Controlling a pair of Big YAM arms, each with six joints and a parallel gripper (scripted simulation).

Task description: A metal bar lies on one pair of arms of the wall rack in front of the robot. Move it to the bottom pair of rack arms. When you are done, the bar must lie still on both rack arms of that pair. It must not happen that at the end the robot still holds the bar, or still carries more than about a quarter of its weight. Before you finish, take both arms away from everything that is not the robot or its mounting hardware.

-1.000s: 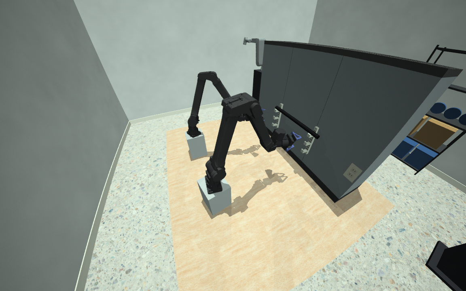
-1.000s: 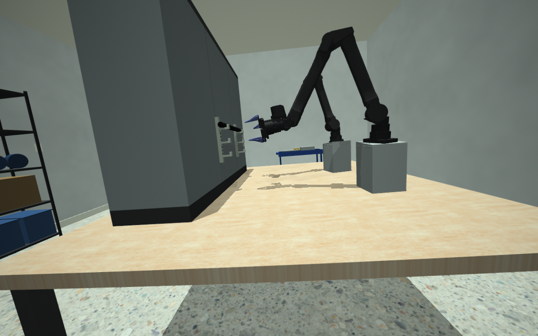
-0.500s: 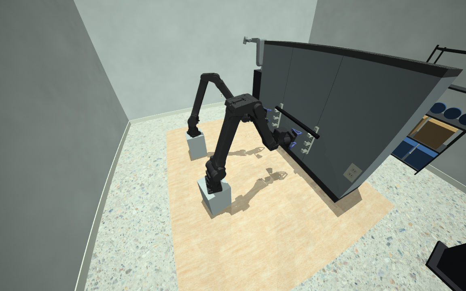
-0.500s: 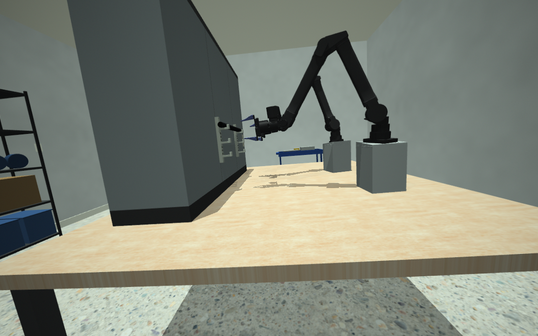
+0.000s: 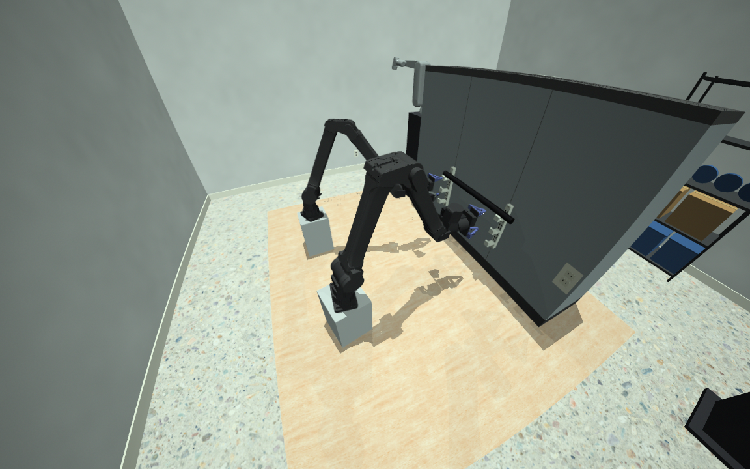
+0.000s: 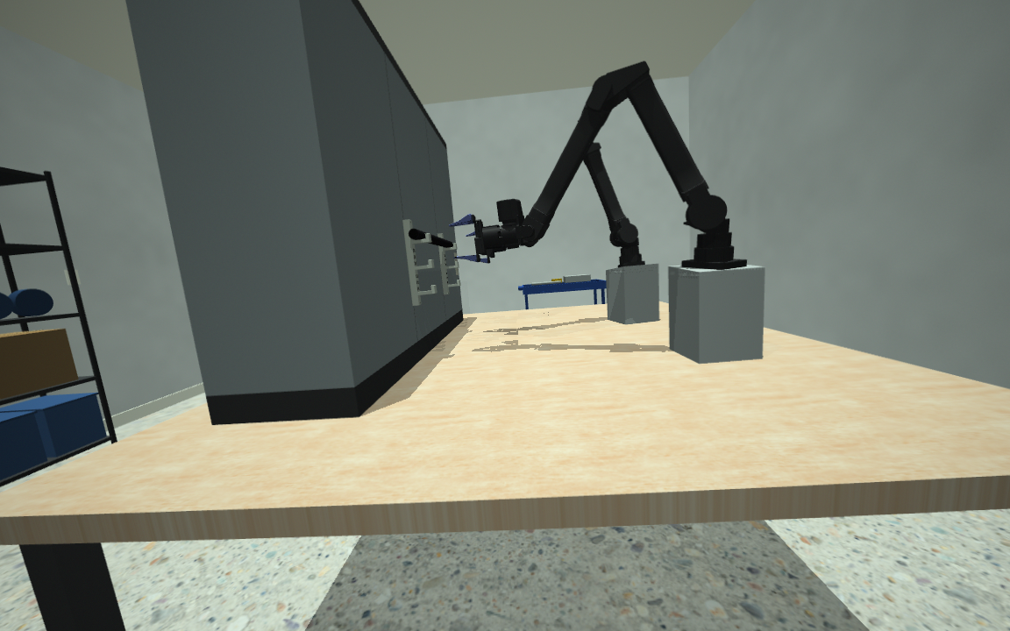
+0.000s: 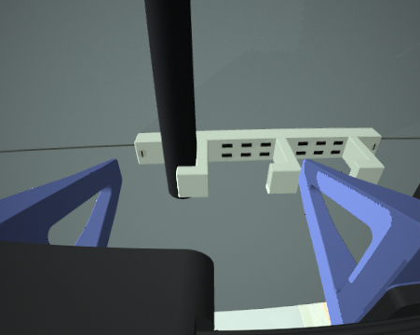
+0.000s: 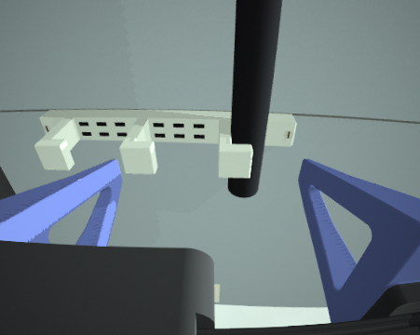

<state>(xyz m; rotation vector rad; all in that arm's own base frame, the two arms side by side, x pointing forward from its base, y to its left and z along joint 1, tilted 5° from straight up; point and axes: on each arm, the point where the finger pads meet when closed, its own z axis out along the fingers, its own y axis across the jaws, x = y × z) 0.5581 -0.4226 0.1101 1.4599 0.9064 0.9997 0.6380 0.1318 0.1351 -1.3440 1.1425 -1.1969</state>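
The black metal bar (image 5: 476, 195) (image 6: 432, 237) (image 7: 171, 93) (image 8: 254, 93) lies on the top pair of arms of the pale wall rack. The rack's two brackets (image 5: 495, 232) (image 5: 448, 191) (image 6: 416, 274) (image 7: 205, 140) (image 8: 137, 155) are fixed to the grey cabinet front. My left gripper (image 5: 437, 186) (image 7: 210, 169) is open and empty. It faces the far bracket, a little short of the bar's end. My right gripper (image 5: 476, 220) (image 6: 463, 239) (image 8: 210, 169) is open and empty. It faces the near bracket, just short of the bar. The lower rack arms are bare.
The tall grey cabinet (image 5: 587, 174) (image 6: 273, 195) stands on the wooden table (image 5: 424, 361) (image 6: 572, 423), with an outlet plate (image 5: 567, 278) low on its front. Both arms stand on grey pedestals (image 5: 346, 318) (image 5: 316, 232). A black shelf with boxes (image 6: 6, 368) stands beyond the table.
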